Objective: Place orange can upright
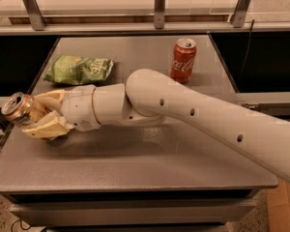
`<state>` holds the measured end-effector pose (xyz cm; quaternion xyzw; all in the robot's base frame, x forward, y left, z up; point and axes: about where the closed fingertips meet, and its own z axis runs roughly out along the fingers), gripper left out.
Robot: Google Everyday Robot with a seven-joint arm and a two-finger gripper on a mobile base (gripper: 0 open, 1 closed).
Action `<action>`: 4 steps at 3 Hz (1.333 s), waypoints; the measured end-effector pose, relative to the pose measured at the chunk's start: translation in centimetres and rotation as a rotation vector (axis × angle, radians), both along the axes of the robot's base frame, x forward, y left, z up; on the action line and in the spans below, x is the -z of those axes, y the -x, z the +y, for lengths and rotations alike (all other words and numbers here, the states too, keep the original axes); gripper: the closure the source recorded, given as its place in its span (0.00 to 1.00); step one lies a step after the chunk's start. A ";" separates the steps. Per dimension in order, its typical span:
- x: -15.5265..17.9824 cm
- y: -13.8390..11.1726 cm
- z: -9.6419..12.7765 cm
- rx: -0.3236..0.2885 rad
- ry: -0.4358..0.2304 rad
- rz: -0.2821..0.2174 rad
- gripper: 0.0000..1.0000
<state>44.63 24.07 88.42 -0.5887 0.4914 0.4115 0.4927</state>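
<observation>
The orange can (18, 108) is a shiny orange-gold and silver drink can. It lies tilted on its side in my gripper (38, 115), its silver top facing left and up, at the left edge of the grey table (135, 163). My gripper's pale fingers (43, 128) are closed around the can, one above and one below. My white arm (193, 115) reaches across the table from the lower right.
A red Coca-Cola can (183, 60) stands upright at the back centre-right. A green chip bag (79, 69) lies at the back left, just behind my wrist. A railing with metal posts (158, 6) runs behind the table.
</observation>
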 end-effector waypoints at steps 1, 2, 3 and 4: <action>-0.1 0.0 0.0 0.000 0.000 0.000 1.00; 0.3 0.0 -0.1 0.002 -0.009 0.009 1.00; 0.2 0.0 -0.1 0.002 -0.009 0.009 1.00; 0.6 -0.1 -0.1 0.002 -0.026 0.019 0.83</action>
